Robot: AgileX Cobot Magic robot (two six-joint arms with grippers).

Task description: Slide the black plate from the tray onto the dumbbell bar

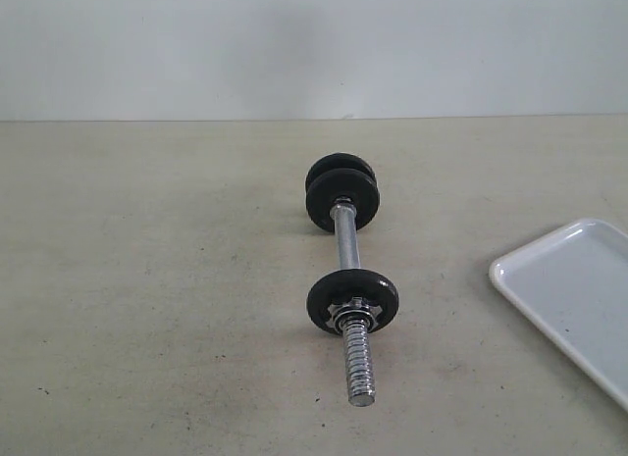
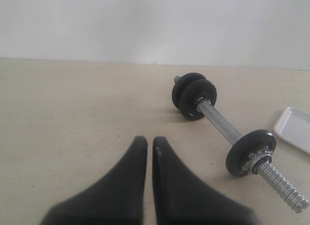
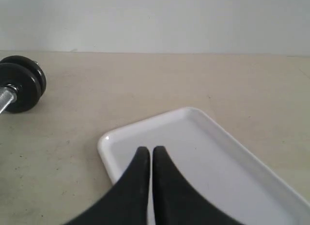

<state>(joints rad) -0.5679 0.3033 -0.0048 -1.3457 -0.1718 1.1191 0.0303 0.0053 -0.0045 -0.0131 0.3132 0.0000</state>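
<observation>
Beige table (image 1: pixel 147 279) under a plain white wall fills the exterior view. On it the dumbbell bar (image 1: pixel 345 242) lies pointing toward the camera. It has two far discs (image 1: pixel 341 193) at one end, a near disc (image 1: pixel 352 301) backed by a chrome nut, and a bare threaded end (image 1: pixel 359 363) jutting free. Well apart to the right sits the tray (image 1: pixel 579 289), partly cut off by the frame. The part that shows is empty, and neither arm appears.

In the left wrist view, the left end effector (image 2: pixel 149 143) hangs over bare table, fingers pressed together on nothing, with the bar off to one side.

In the right wrist view, the right end effector (image 3: pixel 149 152) is likewise pressed together and empty, poised over a corner of the tray. The black plate shows on the bar, as the near disc.

The task looks finished, with the plate on the bar. No further move is needed.
</observation>
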